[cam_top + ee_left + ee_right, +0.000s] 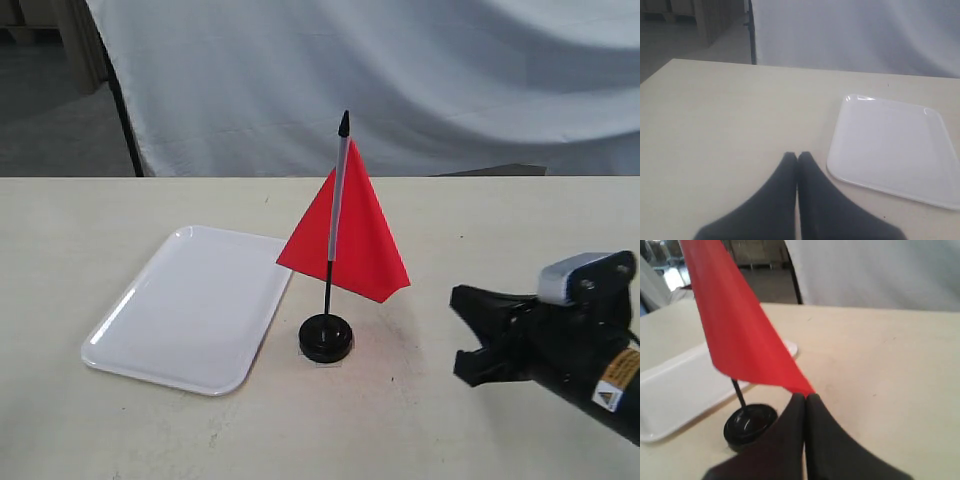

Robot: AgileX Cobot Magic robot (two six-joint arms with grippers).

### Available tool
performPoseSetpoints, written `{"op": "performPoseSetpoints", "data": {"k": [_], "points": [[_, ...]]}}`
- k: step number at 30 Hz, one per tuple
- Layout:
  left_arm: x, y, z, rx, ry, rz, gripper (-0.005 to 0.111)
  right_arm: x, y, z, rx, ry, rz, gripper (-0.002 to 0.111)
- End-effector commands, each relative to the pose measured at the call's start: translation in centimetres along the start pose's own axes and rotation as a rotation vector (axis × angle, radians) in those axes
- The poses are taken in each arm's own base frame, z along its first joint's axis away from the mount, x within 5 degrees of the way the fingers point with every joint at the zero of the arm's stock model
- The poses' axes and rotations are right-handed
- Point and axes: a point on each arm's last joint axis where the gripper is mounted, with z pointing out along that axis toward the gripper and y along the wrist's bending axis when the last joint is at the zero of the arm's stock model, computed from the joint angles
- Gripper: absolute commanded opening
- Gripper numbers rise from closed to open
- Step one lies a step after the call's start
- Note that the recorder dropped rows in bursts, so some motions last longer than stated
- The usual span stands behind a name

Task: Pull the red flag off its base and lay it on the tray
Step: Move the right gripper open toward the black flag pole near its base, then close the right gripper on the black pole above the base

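The red flag (350,240) stands upright in its round black base (326,337) at the table's middle, just right of the white tray (190,305). My right gripper (462,335) hovers to the right of the flag, a short gap away from the pennant's lower corner. In the right wrist view its fingertips (805,396) are shut together and hold nothing, with the pennant (740,330) and base (749,425) just beyond them. My left gripper (797,155) is shut and empty over bare table, beside a near corner of the tray (890,145). The exterior view does not show it.
A white cloth backdrop (400,80) hangs behind the cream table (500,230). The tray holds nothing. A dark stand leg (125,120) rises behind the table's far left edge.
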Motion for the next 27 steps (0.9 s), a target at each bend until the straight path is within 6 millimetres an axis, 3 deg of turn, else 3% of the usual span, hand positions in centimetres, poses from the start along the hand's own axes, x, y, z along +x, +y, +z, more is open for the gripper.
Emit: {"op": "performPoseSetpoints", "data": {"k": [1, 7, 11, 14, 19, 20, 24, 27], "points": [[0.0, 0.0, 0.0, 0.003, -0.007, 0.001, 0.000, 1.3, 1.6, 2.3, -0.123, 0.037, -0.101, -0.001], [0.0, 0.0, 0.0, 0.003, -0.007, 0.001, 0.000, 1.3, 3.4, 2.7, -0.184, 0.031, -0.181, -0.001], [0.0, 0.0, 0.0, 0.003, -0.007, 0.001, 0.000, 1.3, 3.4, 2.7, -0.173, 0.028, -0.186, 0.004], [0.0, 0.0, 0.0, 0.003, -0.007, 0.001, 0.000, 1.3, 3.4, 2.7, -0.173, 0.028, -0.186, 0.026], [0.0, 0.0, 0.0, 0.003, -0.007, 0.001, 0.000, 0.9, 3.5, 3.2, -0.186, 0.010, -0.199, 0.099], [0.0, 0.0, 0.0, 0.003, -0.007, 0.001, 0.000, 0.6, 3.5, 3.4, -0.201, 0.000, -0.210, 0.105], [0.0, 0.0, 0.0, 0.003, -0.007, 0.001, 0.000, -0.9, 4.2, 5.2, -0.260, -0.062, -0.260, 0.097], [0.0, 0.0, 0.0, 0.003, -0.007, 0.001, 0.000, -1.2, 4.2, 7.0, -0.236, 0.008, -0.289, 0.087]]}}
